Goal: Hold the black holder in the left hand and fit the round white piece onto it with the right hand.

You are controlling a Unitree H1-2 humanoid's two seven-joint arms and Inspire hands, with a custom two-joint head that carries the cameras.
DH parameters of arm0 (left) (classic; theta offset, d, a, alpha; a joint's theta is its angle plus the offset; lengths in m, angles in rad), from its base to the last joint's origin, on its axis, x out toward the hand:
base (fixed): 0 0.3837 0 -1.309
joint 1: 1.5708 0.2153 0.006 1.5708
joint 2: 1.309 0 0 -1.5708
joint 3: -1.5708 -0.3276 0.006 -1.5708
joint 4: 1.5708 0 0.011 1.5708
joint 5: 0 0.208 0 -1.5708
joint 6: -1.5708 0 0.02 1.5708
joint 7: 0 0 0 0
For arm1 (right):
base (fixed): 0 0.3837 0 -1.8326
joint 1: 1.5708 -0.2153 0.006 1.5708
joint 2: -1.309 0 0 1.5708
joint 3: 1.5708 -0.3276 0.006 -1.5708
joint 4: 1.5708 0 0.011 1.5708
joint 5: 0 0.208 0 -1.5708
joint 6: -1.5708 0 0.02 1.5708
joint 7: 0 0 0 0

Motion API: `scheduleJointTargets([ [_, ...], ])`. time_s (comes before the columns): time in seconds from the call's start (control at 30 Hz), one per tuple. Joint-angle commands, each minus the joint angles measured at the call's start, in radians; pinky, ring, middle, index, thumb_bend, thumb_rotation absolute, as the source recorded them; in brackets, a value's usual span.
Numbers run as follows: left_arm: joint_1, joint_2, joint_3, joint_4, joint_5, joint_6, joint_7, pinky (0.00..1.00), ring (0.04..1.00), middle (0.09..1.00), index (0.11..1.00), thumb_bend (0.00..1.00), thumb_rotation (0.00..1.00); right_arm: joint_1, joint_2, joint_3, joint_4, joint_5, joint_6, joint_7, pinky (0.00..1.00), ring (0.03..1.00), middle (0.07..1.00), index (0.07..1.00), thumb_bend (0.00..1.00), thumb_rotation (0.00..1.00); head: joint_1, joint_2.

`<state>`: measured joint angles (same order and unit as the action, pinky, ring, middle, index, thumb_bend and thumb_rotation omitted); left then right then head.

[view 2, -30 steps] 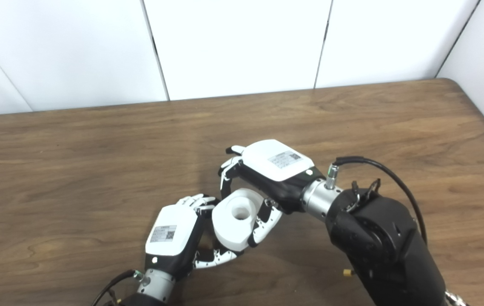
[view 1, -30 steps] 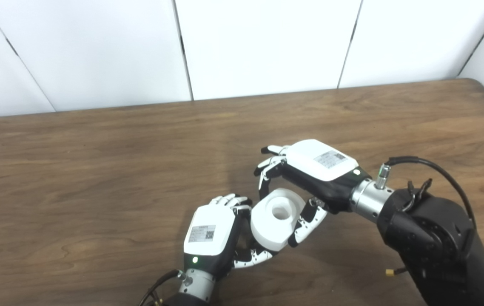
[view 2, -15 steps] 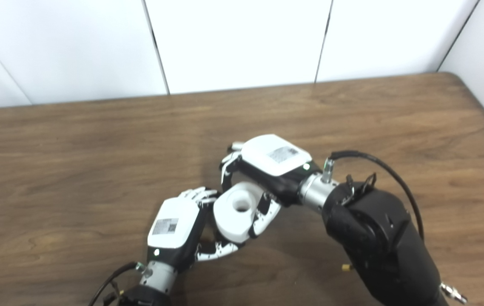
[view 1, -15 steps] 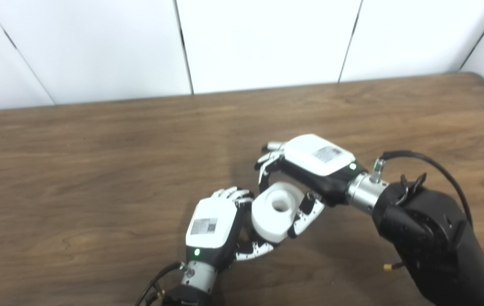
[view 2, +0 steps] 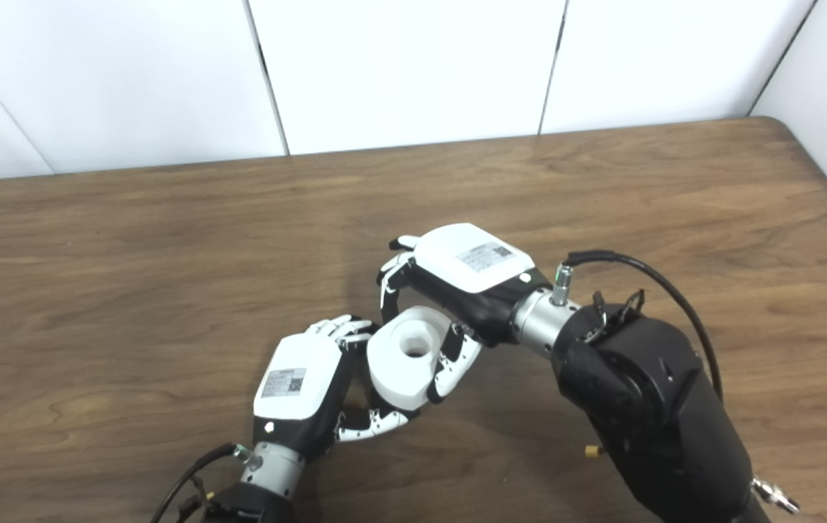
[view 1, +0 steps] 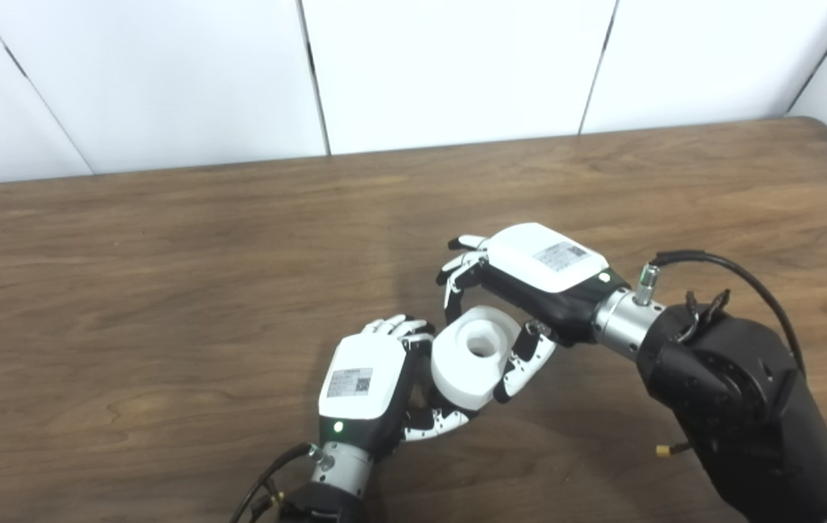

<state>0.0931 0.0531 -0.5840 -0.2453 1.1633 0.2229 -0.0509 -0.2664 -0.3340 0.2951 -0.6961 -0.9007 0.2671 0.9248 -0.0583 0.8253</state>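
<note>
Left hand (view 1: 364,385) curled, apparently gripping; right hand (view 1: 522,280) arched, fingers closed in grasp.

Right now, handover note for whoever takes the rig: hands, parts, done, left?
Right robot hand: shut on the round white piece, fingers on its far side, thumb on the near right.
Left robot hand: curled against the piece's left and underside. The black holder is not clearly visible; it is presumably hidden in that hand under the piece.
Both hands and the piece are above the wooden table, near its front middle.
Done: piece brought to the left hand, hole facing up.
Left: confirm seating on the holder, which cannot be judged from either view, then release.
</note>
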Motion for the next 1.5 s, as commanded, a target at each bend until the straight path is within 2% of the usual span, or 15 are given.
scheduleJointTargets([
  [0.0, 0.018, -0.015, -0.034, 0.043, 0.007, 0.002, -0.05, 0.84, 0.849, 0.788, 0.489, 0.52, 0.05, -0.012, -0.013, 0.001, 0.009, 0.006, -0.013, 0.003, 0.86, 0.942, 0.805, 0.483, 0.52, 0.13, -0.001, 0.001],
  [0.33, 0.02, -0.017, -0.036, 0.037, 0.007, 0.005, -0.05, 0.84, 0.849, 0.788, 0.489, 0.52, 0.05, -0.013, -0.023, -0.001, 0.02, 0.0, -0.008, 0.016, 0.85, 0.95, 0.815, 0.49, 0.52, 0.15, 0.001, 0.006],
  [0.37, 0.02, -0.017, -0.036, 0.037, 0.007, 0.005, -0.051, 0.84, 0.85, 0.788, 0.489, 0.52, 0.05, -0.012, -0.024, 0.0, 0.022, -0.001, -0.008, 0.016, 0.85, 0.948, 0.814, 0.536, 0.72, 0.19, 0.001, 0.006],
  [0.4, 0.02, -0.017, -0.035, 0.037, 0.007, 0.005, -0.05, 0.85, 0.851, 0.788, 0.489, 0.52, 0.05, -0.011, -0.024, 0.0, 0.024, -0.001, -0.007, 0.016, 0.85, 0.948, 0.815, 0.562, 0.82, 0.21, 0.001, 0.006],
  [0.43, 0.02, -0.017, -0.035, 0.037, 0.007, 0.005, -0.049, 0.84, 0.85, 0.788, 0.489, 0.52, 0.05, -0.01, -0.024, 0.0, 0.026, -0.002, -0.007, 0.015, 0.85, 0.949, 0.816, 0.579, 0.89, 0.23, 0.001, 0.006],
  [0.53, 0.019, -0.016, -0.035, 0.039, 0.006, 0.003, -0.047, 0.84, 0.85, 0.787, 0.489, 0.52, 0.05, -0.006, -0.025, 0.0, 0.035, -0.001, -0.01, 0.008, 0.85, 0.948, 0.816, 0.593, 0.94, 0.24, 0.0, 0.006],
  [0.8, 0.018, -0.016, -0.036, 0.041, 0.008, 0.004, -0.05, 0.85, 0.852, 0.787, 0.489, 0.52, 0.05, -0.011, -0.037, 0.005, 0.041, 0.004, -0.01, 0.011, 0.88, 0.961, 0.833, 0.627, 0.98, 0.29, -0.001, 0.007],
  [0.97, 0.015, -0.014, -0.037, 0.047, 0.008, 0.001, -0.048, 0.85, 0.852, 0.786, 0.489, 0.52, 0.05, -0.03, -0.05, 0.015, 0.024, -0.018, -0.006, 0.054, 0.99, 0.997, 0.889, 0.722, 1.0, 0.36, -0.002, 0.005],
  [1.0, 0.014, -0.014, -0.037, 0.047, 0.007, 0.002, -0.049, 0.84, 0.851, 0.786, 0.489, 0.52, 0.05, -0.034, -0.051, 0.018, 0.02, -0.028, -0.003, 0.069, 1.0, 1.0, 0.916, 0.76, 1.0, 0.38, -0.002, 0.005],
  [1.13, 0.012, -0.012, -0.039, 0.049, 0.009, 0.0, -0.048, 0.84, 0.849, 0.786, 0.489, 0.52, 0.05, -0.039, -0.05, 0.019, 0.01, -0.054, -0.009, 0.094, 1.0, 1.0, 0.953, 0.808, 1.0, 0.41, -0.001, 0.005],
  [1.47, 0.01, -0.008, -0.043, 0.054, 0.011, -0.003, -0.049, 0.83, 0.847, 0.786, 0.489, 0.52, 0.05, -0.038, -0.046, 0.014, 0.01, -0.059, -0.013, 0.105, 1.0, 1.0, 0.954, 0.814, 1.0, 0.42, -0.001, 0.005],
])
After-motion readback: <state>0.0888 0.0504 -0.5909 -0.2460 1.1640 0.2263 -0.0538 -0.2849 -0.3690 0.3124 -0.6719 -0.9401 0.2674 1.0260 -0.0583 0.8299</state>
